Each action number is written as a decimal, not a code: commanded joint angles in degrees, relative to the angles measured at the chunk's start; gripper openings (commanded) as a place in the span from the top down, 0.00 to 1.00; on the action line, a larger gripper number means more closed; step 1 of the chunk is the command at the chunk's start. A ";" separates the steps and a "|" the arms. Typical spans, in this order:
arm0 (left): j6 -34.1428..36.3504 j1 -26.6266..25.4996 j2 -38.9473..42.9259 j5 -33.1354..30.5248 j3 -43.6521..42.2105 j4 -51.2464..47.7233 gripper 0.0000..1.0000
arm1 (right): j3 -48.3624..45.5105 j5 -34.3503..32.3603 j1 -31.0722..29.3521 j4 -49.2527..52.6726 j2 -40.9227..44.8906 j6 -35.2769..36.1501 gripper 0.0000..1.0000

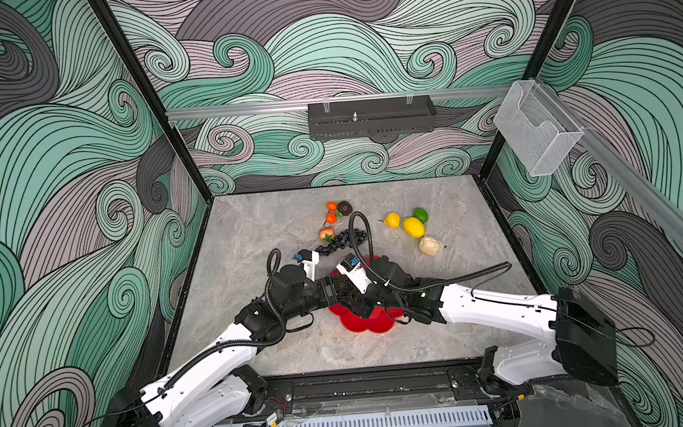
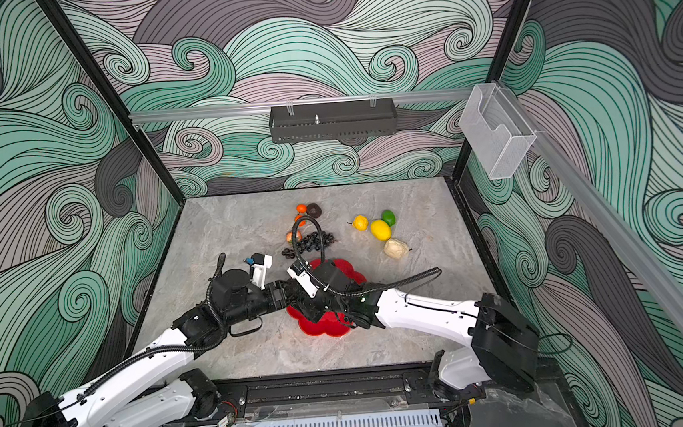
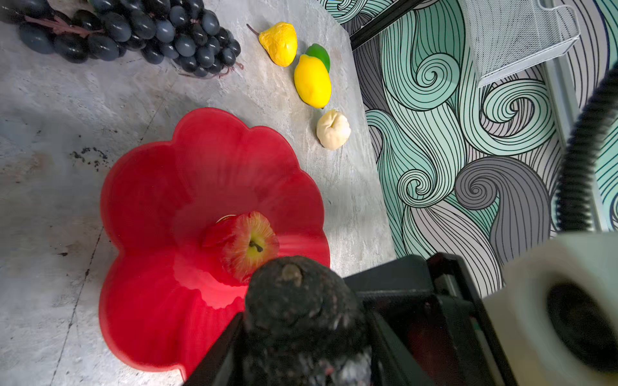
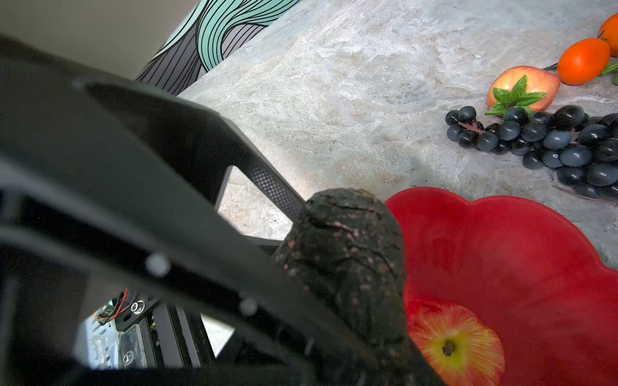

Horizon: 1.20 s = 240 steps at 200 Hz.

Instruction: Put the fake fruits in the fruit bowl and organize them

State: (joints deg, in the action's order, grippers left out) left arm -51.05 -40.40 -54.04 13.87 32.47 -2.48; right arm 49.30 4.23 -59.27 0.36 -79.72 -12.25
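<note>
The red flower-shaped fruit bowl (image 1: 365, 325) (image 3: 200, 160) lies front centre, with a red apple (image 3: 247, 247) (image 4: 451, 344) in it. Both grippers meet above its near-left rim. A dark avocado (image 3: 297, 300) (image 4: 344, 247) is gripped from opposite sides by my left gripper (image 3: 301, 351) and my right gripper (image 4: 351, 334); in both top views the arms hide it. Behind the bowl on the table lie black grapes (image 1: 340, 239), a strawberry-like piece (image 1: 326, 235), two tangerines (image 1: 331, 213), a second avocado (image 1: 345, 207), a yellow pear (image 1: 392, 220), a lemon (image 1: 414, 227), a lime (image 1: 420, 215) and a cream pear (image 1: 431, 245).
A black tray (image 1: 372, 117) hangs on the back rail and a clear bin (image 1: 537, 132) on the right rail. Patterned walls close in the marble table (image 1: 250, 238) on three sides. The right arm's cable (image 1: 364, 229) loops over the grapes.
</note>
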 commanded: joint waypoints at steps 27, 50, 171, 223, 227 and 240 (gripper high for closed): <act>1.20 -0.49 -0.35 0.11 1.00 0.22 0.51 | 0.01 -2.68 -0.56 -1.09 0.52 0.95 0.57; 2.01 -0.47 -0.98 -0.63 1.94 -0.79 0.51 | 1.26 -4.79 -0.53 1.86 0.49 0.67 0.53; 20.24 -1.32 -16.51 -13.28 24.39 -37.02 0.52 | -11.49 -24.72 2.68 16.74 22.90 -0.73 0.00; 17.22 -5.12 -29.22 -12.77 30.50 -37.94 0.51 | -20.13 -31.33 3.13 12.15 27.88 -3.72 0.00; 17.18 -5.12 -30.24 -12.85 31.05 -38.45 0.51 | -20.42 -31.63 3.13 12.08 28.09 -3.88 0.00; 16.57 -5.12 -32.99 -14.31 32.97 -41.22 0.51 | -20.83 -31.73 3.24 12.03 29.03 -4.00 0.00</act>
State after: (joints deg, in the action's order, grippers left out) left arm -33.04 -45.45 -83.00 1.28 61.12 -38.11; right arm 29.17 -23.46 -56.29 14.52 -52.49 -14.48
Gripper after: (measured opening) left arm 0.492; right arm 0.996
